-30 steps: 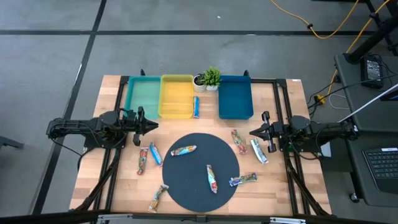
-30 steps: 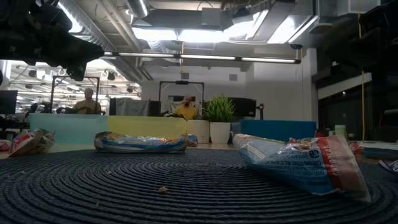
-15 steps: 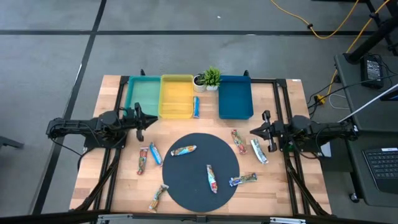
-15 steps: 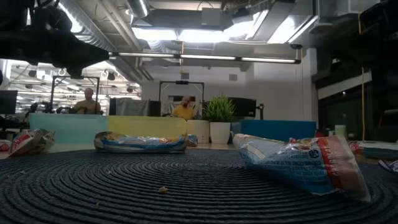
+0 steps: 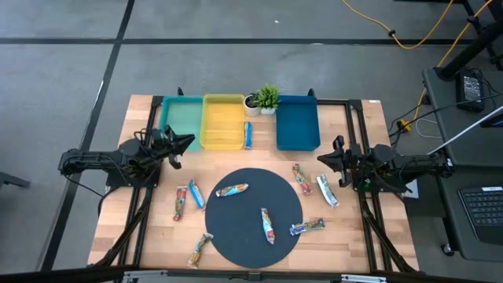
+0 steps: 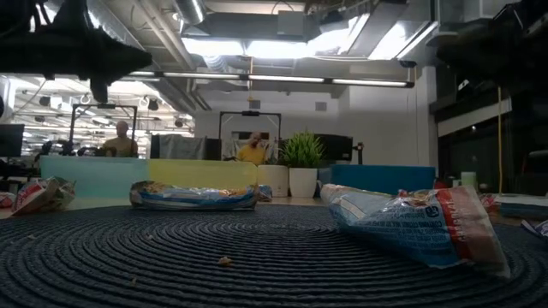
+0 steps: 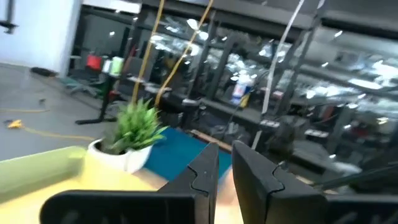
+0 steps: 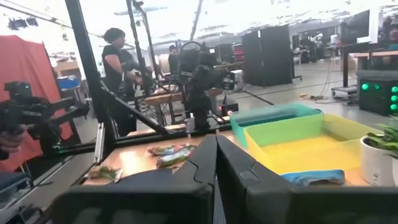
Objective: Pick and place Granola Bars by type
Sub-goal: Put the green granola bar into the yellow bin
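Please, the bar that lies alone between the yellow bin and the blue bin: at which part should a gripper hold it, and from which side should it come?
Probably at mid-length, from straight above. The bar lies flat and slim, with its length running toward the plant. The yellow bin wall is close along one side, so the fingers should close across its narrow width.

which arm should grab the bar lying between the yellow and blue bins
Left, probably. The left gripper points toward the blue-wrapped bar beside the yellow bin; the right gripper sits nearer the bars by the mat.
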Tool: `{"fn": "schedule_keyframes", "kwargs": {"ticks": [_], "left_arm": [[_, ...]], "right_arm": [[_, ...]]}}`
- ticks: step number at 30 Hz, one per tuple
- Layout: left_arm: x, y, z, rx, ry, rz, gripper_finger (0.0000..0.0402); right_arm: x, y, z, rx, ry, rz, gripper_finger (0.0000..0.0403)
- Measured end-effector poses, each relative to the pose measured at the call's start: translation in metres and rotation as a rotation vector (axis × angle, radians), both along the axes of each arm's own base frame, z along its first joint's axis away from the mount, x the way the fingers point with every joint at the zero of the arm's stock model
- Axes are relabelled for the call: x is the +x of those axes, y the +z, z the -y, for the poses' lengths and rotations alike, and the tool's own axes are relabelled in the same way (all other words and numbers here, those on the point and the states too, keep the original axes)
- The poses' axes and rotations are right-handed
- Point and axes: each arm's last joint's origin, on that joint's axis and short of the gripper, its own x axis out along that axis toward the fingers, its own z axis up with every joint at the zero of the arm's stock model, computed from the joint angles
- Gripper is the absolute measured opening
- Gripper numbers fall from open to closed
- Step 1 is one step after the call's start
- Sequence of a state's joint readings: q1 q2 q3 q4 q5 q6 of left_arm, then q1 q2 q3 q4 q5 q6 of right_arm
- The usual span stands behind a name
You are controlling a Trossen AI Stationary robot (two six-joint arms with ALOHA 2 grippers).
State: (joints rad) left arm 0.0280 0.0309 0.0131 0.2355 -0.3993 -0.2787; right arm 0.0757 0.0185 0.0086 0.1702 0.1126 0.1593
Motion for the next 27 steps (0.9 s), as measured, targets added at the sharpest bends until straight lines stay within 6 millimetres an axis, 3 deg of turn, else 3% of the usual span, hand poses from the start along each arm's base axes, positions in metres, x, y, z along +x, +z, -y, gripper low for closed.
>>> {"fn": "schedule_keyframes", "kwargs": {"ticks": [7, 15, 22, 27], "left_arm": [[-0.006, 0.032, 0.003, 0.023, -0.101, -0.001, 0.0037], [-0.005, 0.087, 0.006, -0.101, -0.224, -0.278, 0.0037], [0.03, 0.138, 0.01, -0.128, -0.382, -0.393, 0.0037], [0.064, 0.154, 0.012, -0.077, -0.479, -0.474, 0.0037]], "right_arm": [[-0.001, 0.014, 0.001, 0.027, -0.021, -0.003, 0.0013], [0.002, 0.045, 0.001, 0.011, -0.052, -0.156, 0.0013], [0.008, 0.081, 0.001, -0.093, -0.063, -0.146, 0.0013], [0.011, 0.093, 0.001, -0.151, -0.069, -0.146, 0.0013]]}}
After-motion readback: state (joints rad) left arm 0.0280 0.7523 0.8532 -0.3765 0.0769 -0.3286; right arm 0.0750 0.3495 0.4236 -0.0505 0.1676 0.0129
